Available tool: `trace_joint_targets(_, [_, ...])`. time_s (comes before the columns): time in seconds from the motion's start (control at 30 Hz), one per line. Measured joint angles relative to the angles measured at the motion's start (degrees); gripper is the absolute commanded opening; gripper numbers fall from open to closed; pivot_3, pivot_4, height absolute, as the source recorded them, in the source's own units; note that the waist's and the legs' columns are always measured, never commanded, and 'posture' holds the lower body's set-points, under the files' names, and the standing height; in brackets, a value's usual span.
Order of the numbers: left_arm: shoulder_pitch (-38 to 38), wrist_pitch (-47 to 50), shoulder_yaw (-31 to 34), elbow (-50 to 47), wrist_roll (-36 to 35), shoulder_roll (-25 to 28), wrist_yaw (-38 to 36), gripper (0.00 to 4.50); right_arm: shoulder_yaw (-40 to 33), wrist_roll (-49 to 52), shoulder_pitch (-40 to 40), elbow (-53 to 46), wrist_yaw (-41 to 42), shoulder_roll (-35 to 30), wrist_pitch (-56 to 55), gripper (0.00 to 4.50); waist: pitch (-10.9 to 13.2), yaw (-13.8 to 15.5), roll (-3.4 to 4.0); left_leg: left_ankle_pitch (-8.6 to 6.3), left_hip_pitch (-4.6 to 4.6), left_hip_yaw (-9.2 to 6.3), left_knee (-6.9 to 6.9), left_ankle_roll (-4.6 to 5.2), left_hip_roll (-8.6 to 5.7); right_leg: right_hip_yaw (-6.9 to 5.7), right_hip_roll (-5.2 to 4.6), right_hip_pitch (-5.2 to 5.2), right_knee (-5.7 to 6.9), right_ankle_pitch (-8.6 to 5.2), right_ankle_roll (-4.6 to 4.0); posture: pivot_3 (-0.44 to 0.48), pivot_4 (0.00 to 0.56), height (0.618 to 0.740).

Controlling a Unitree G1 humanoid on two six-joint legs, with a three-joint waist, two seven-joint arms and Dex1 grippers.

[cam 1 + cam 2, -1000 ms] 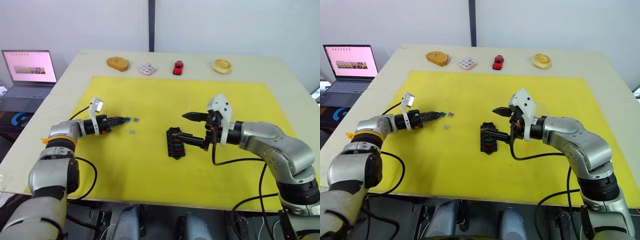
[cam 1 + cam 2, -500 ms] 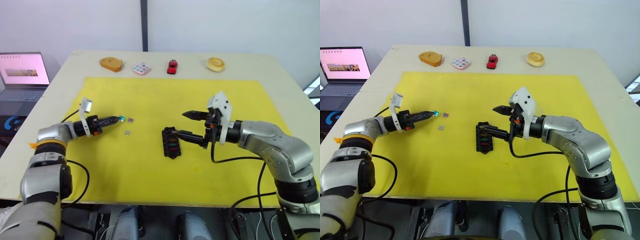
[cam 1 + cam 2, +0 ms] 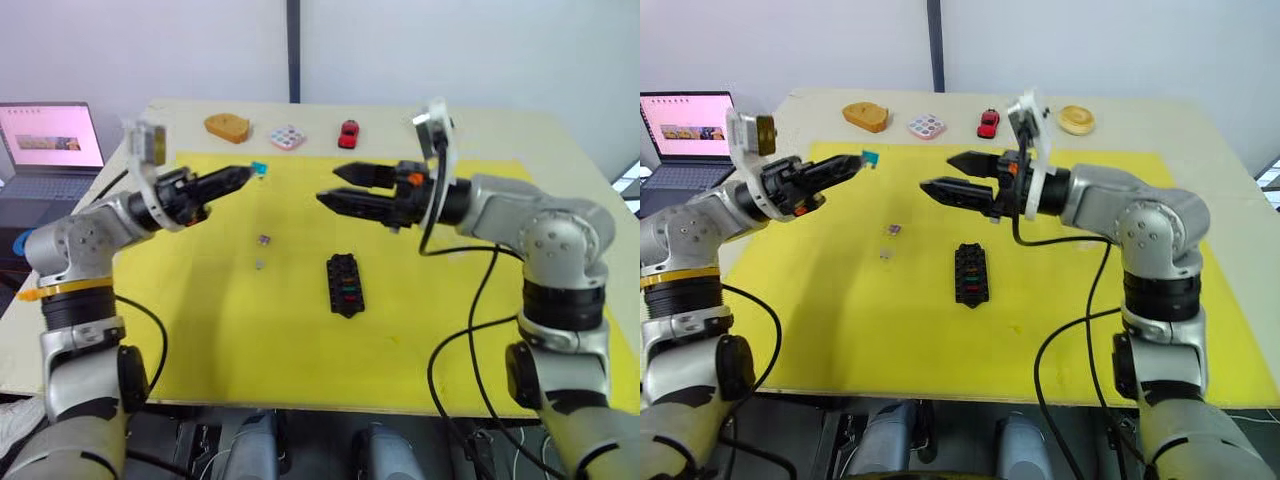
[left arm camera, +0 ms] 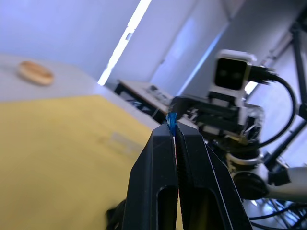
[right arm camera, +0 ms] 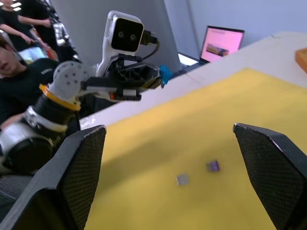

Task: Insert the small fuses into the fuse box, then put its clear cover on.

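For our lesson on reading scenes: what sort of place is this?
Probably a robotics lab or test room: a yellow mat covers the table, an open laptop sits beside it, and people watch nearby.

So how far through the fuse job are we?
Partly done: the fuse box already shows red and green fuses seated. In hand: the left claw is pinching the teal fuse up in the air. Left: the purple fuse and grey fuse lie on the yellow mat; right claw open.
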Motion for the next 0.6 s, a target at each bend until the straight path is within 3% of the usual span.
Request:
trace_joint_targets(0.07, [-0.82, 0.12, -0.88, -2.51, -1.6, -0.57, 1.13, 0.05, -0.04, 1.11, -1.57, 2.14, 0.04, 0.41, 1.73, 4.5, 0.0, -0.02, 0.0, 0.01, 0.0, 0.01, -0.02, 0.0, 0.0, 0.0, 0.0, -0.01, 0.0, 0.0, 0.0, 0.0, 0.15, 0.74])
trace_joint_targets(0.23, [-1.43, -0.6, -4.91, -6.55, -3.15, -0.06, 1.23, 0.0, 0.06, 2.75, -4.51, 4.28, 0.84, 0.78, 4.91, 2.2, 0.0, 0.0, 0.0, 0.01, 0.0, 0.03, -0.03, -0.01, -0.01, 0.01, 0.01, -0.03, -0.02, 0.0, 0.0, 0.0, 0.15, 0.74])
trace_joint_targets(0.6, [-1.43, -4.15, -9.37, -6.15, -3.07, 2.45, -1.07, 0.0, -0.95, 6.0, -5.76, 4.41, 1.44, 0.4, 7.32, 2.2, 0.0, 0.09, 0.0, 0.0, -0.02, 0.04, -0.03, 0.0, -0.01, 0.01, 0.0, -0.04, -0.04, 0.0, 0.0, 0.0, 0.15, 0.74])
